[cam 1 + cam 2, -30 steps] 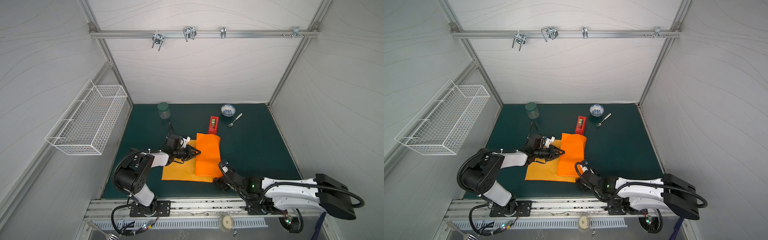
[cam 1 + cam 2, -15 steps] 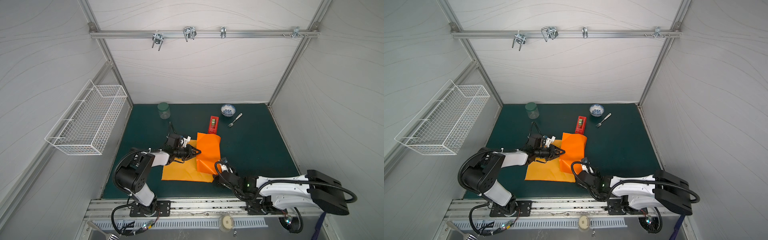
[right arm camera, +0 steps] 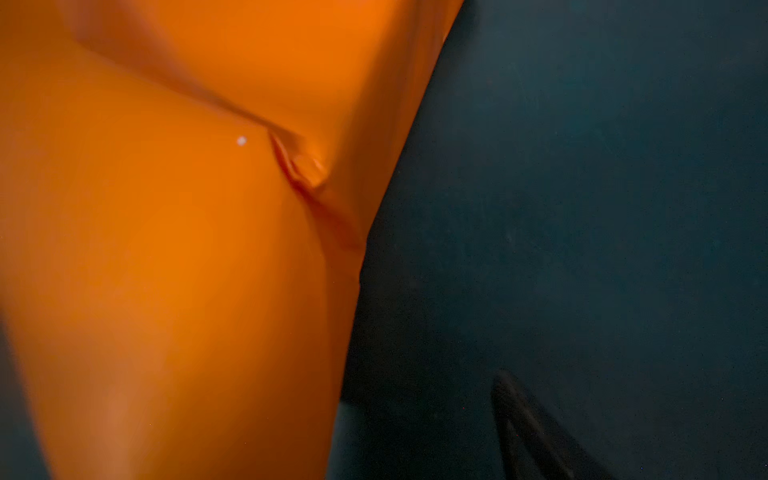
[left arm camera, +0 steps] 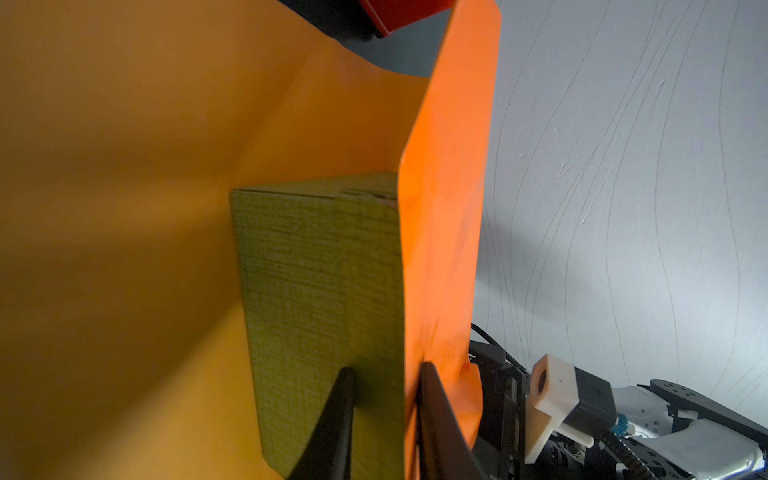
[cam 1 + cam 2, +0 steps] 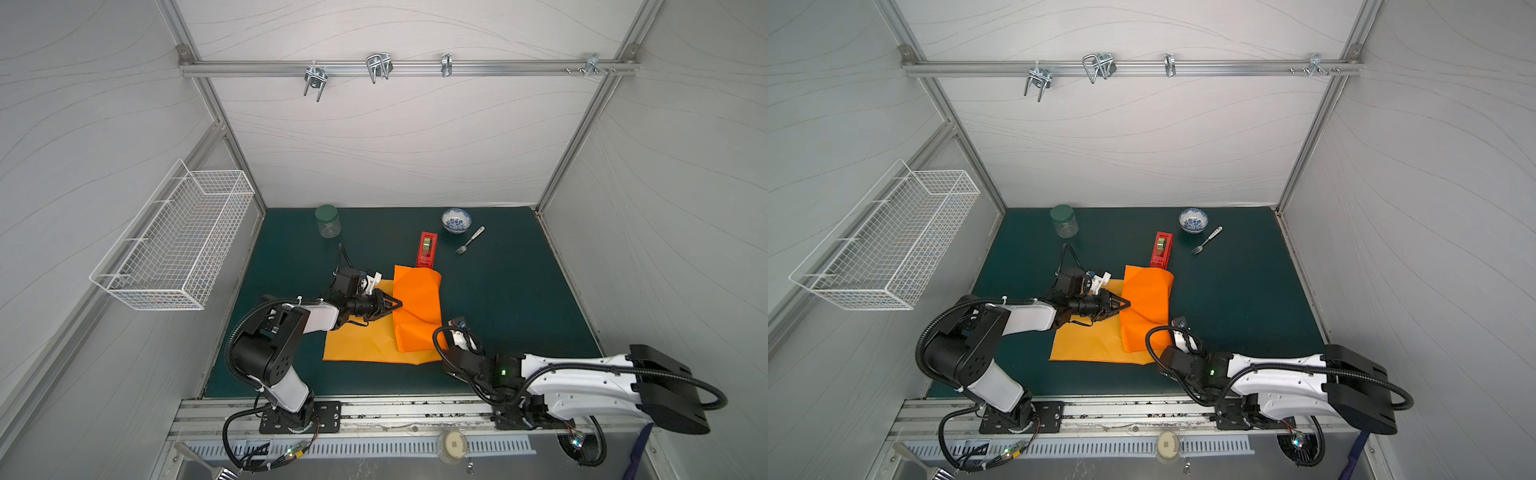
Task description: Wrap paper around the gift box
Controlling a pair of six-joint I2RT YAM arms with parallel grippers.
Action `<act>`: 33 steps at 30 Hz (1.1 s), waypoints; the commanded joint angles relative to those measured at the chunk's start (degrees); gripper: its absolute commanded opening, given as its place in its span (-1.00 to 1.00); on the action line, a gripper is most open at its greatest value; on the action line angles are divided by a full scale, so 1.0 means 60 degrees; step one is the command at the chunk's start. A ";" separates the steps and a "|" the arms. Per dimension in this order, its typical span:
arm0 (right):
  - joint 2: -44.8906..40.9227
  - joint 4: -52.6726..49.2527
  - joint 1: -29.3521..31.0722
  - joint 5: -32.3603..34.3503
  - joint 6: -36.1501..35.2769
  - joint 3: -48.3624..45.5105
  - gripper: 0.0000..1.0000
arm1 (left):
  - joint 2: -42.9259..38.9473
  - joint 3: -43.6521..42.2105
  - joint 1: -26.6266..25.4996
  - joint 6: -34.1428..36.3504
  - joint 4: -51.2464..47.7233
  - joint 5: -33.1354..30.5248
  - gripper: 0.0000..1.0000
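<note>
The paper [image 5: 361,345], a plain orange sheet, lies flat on the dark green worktop [image 5: 498,291] near its front middle in both top views. Its right part is lifted and folded over to the left as a brighter, creased flap that drapes over the gift box and hides it from above. In the left wrist view the gift box [image 4: 320,299] is an olive-green, fine-textured cardboard block resting on the sheet. One face is bare, and the flap runs tight along its edge.

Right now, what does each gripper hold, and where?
Left gripper: jaws pinch the paper flap against the gift box's edge. Right gripper: at the paper's near corner; hold cannot be told.
</note>
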 commanded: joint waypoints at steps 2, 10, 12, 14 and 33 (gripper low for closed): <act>-0.0156 -0.0675 0.0048 -0.0376 0.0174 -0.0137 0.36 | 0.0718 -0.0343 -0.0075 0.0111 -0.1988 -0.1612 -1.00; -0.1335 -0.0639 -0.0002 -0.1875 -0.1155 -0.0112 0.40 | 0.0723 -0.0306 -0.0076 0.0117 -0.2023 -0.1575 -1.00; -0.1973 -0.0831 -0.0104 -0.2376 -0.1549 -0.0089 0.51 | 0.0710 -0.0291 -0.0076 0.0122 -0.2041 -0.1575 -1.00; -0.2642 -0.1221 -0.0303 -0.2795 -0.1938 0.0008 0.66 | 0.0707 -0.0291 -0.0076 0.0135 -0.2045 -0.1575 -1.00; -0.0184 0.2587 -0.6374 -1.1153 -0.1214 0.0562 0.49 | 0.0779 -0.0266 -0.0076 0.0074 -0.1974 -0.1517 -1.00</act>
